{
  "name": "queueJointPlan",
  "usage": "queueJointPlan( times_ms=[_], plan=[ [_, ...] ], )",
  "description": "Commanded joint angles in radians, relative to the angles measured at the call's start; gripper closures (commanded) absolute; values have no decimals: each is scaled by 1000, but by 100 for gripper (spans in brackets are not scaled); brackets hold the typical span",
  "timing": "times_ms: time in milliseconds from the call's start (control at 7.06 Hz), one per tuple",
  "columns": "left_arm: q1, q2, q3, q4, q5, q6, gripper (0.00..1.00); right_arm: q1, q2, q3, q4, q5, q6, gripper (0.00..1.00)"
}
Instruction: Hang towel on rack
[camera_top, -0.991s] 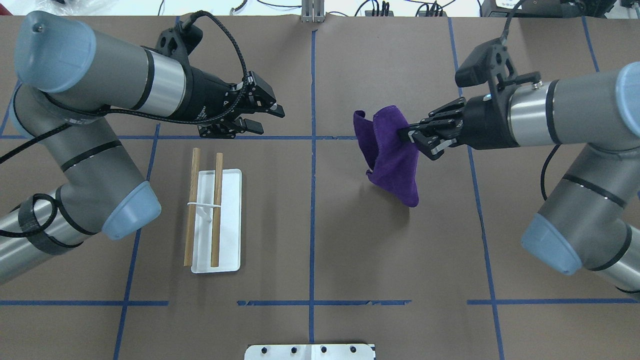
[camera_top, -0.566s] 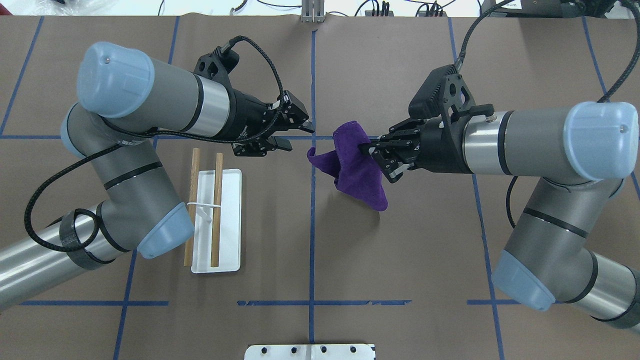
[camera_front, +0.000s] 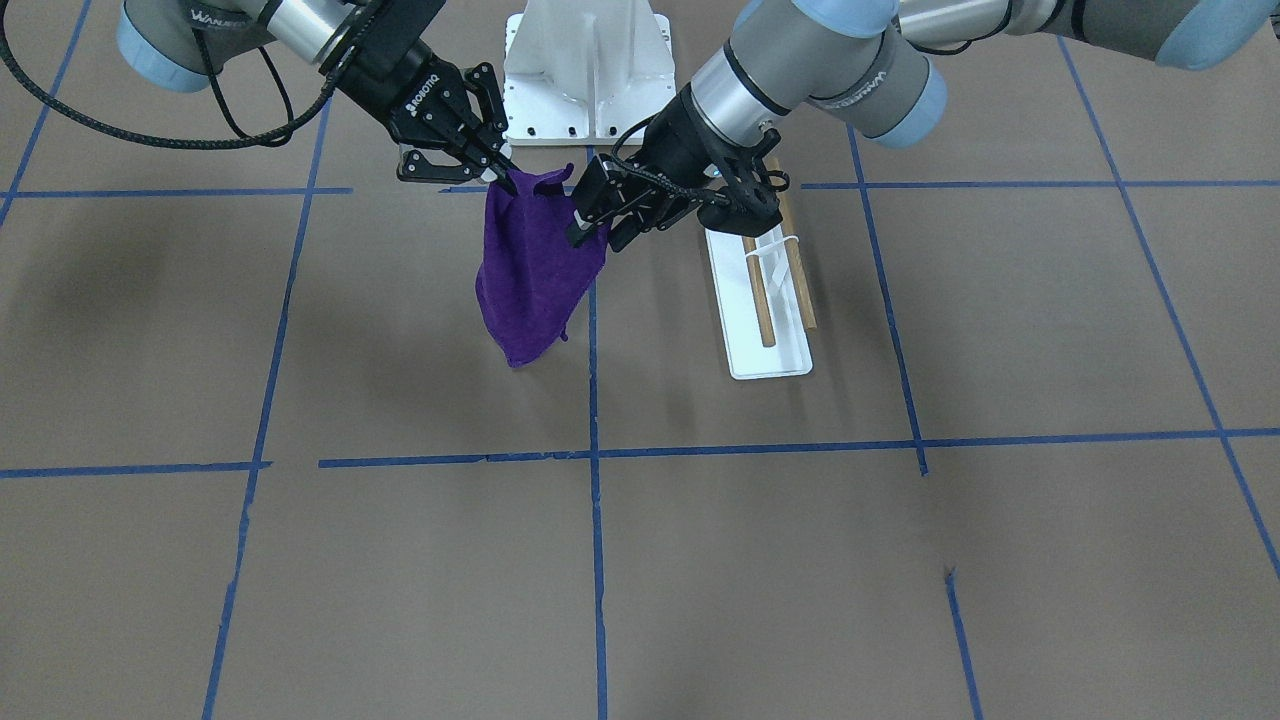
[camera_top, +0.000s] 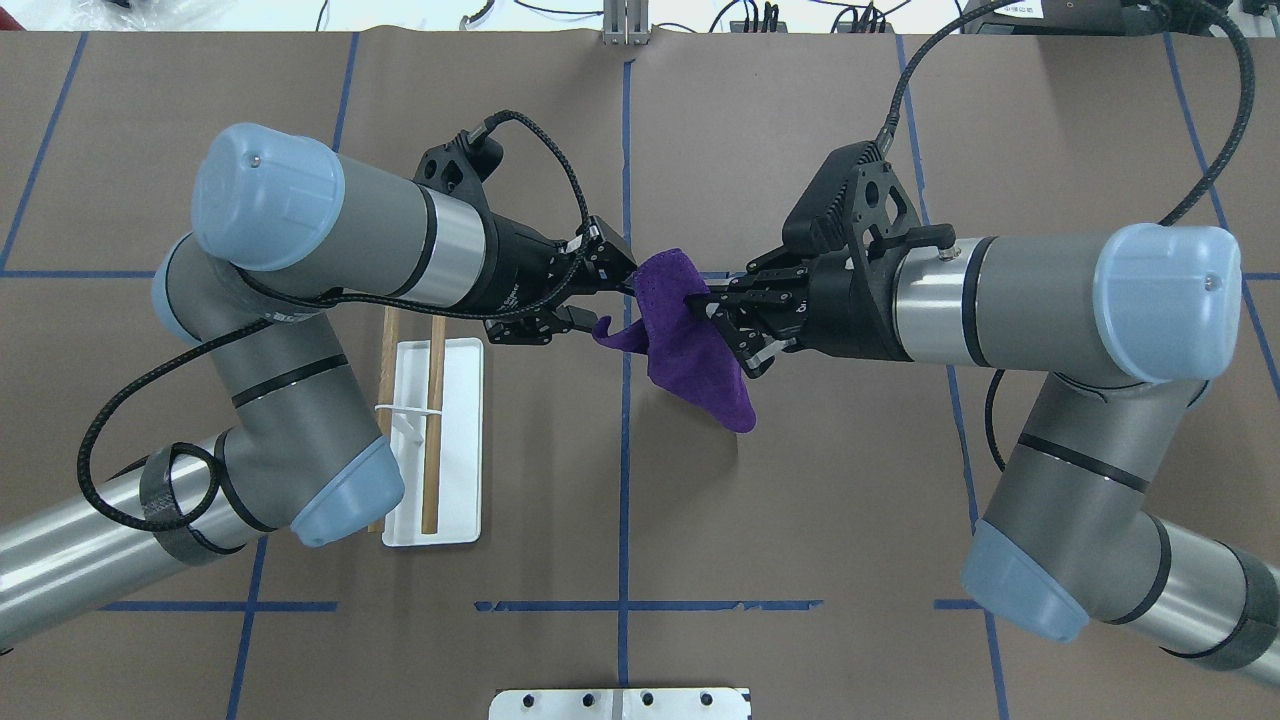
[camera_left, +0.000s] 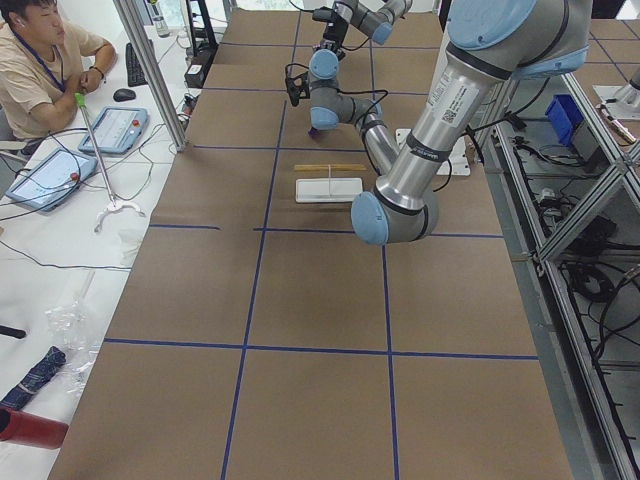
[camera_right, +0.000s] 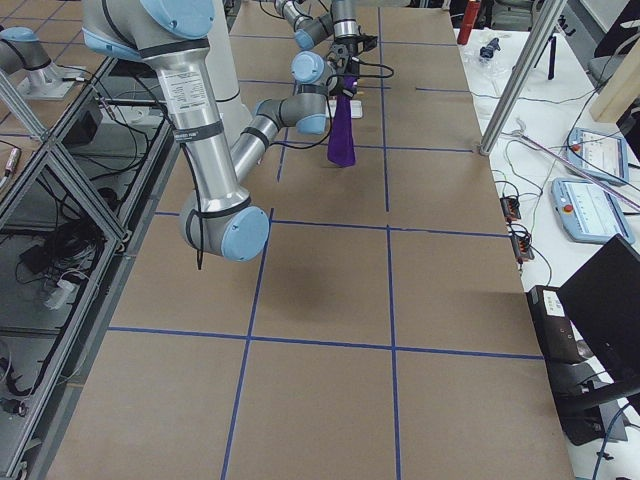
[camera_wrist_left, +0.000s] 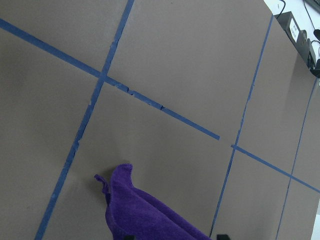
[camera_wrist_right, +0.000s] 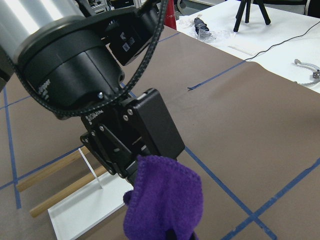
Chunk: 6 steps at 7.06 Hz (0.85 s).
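Note:
The deep purple towel (camera_top: 690, 340) hangs in the air over the table's middle. My right gripper (camera_top: 700, 300) is shut on its top corner, which also shows in the front view (camera_front: 503, 178). My left gripper (camera_top: 612, 298) is open, its jaws on either side of the towel's left edge; its wrist view shows the towel (camera_wrist_left: 145, 210) between two parted fingertips. The right wrist view shows the towel (camera_wrist_right: 165, 205) against the left gripper's fingers (camera_wrist_right: 150, 125). The rack (camera_top: 450, 440), a white base with two wooden rods (camera_top: 432, 420), lies flat below the left arm, apart from the towel.
A large white bolted pedestal (camera_front: 590, 70) stands at the robot's side of the table. Blue tape lines cross the brown table cover (camera_top: 800, 520). An operator (camera_left: 40, 60) sits beyond the table's far side.
Both arms have moved toward the table's middle. The right gripper has carried the towel leftward, and the left gripper has moved right until its jaws reach the towel's edge.

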Motion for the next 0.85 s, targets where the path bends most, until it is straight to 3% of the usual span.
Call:
queueJointPlan(
  times_ms=[0, 566, 708],
  plan=[
    [7, 10, 0, 0, 0, 11, 38, 1, 0, -3, 0, 0, -17, 100],
    [10, 9, 0, 0, 0, 13, 39, 10, -1, -6, 2, -25, -32, 100],
    [16, 6, -3, 0, 2, 4, 58, 10, -1, -6, 2, -33, -32, 100]
  ],
)
